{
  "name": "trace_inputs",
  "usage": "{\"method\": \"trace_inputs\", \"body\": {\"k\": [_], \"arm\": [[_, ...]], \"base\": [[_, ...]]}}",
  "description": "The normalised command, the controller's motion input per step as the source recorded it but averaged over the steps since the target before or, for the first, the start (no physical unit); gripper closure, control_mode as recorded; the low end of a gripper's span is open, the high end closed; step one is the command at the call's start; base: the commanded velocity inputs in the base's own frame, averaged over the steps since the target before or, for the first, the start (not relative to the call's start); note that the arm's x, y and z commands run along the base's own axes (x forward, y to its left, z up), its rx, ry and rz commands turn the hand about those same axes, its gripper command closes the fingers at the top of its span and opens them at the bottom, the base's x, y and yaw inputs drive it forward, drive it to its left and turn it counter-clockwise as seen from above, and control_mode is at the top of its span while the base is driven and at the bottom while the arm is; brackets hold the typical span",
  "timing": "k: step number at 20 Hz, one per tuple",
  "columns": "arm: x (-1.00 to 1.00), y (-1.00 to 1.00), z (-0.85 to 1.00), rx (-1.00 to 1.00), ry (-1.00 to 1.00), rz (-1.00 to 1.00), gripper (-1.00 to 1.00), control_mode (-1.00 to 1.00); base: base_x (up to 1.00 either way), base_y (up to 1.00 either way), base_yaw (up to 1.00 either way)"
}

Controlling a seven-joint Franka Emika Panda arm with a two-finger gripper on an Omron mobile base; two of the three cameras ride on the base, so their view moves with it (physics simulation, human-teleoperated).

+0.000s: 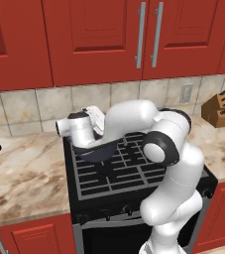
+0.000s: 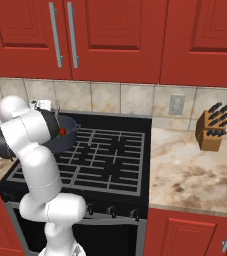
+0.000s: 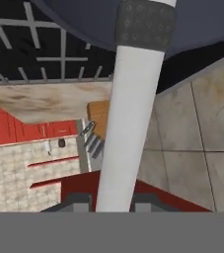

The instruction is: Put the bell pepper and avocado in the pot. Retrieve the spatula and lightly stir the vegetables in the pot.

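Now gripper (image 3: 112, 200) clenched on white spatula handle (image 3: 128, 123); spatula reaches into pot (image 2: 65, 135) just ahead, bell pepper (image 2: 62, 131) inside.

Kitchen, gas stove (image 2: 105, 155), red cabinets (image 2: 135, 35)

The left base view looks forward and down from behind the arm's left, at middling range, onto the stove (image 1: 129, 171) with the pot (image 1: 98, 153) on its grate. The right base view faces the same stove (image 2: 105, 160) from behind the arm's right, the pot (image 2: 65, 134) now at left. Both share the knife block (image 1: 218, 110) (image 2: 212, 131), the backsplash and the red cabinets. The hand view sits very close, rolled over, looking along a white handle (image 3: 128, 128) toward the pot (image 3: 84, 20).
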Motion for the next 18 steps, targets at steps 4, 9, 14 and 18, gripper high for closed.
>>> {"method": "trace_inputs", "body": {"k": [4,9,14,18], "arm": [[0.00,0.38,0.05,-0.04,0.04,0.05,1.00,-1.00],[0.02,0.02,0.22,-0.12,0.00,0.00,1.00,-1.00],[0.15,-0.13,0.17,-0.15,0.00,0.00,1.00,-1.00],[0.68,-0.23,0.00,-0.18,0.00,0.00,1.00,-1.00]], "base": [[0.00,0.00,0.00],[0.00,0.00,0.00],[0.00,0.00,0.00],[0.00,0.00,0.00]]}}
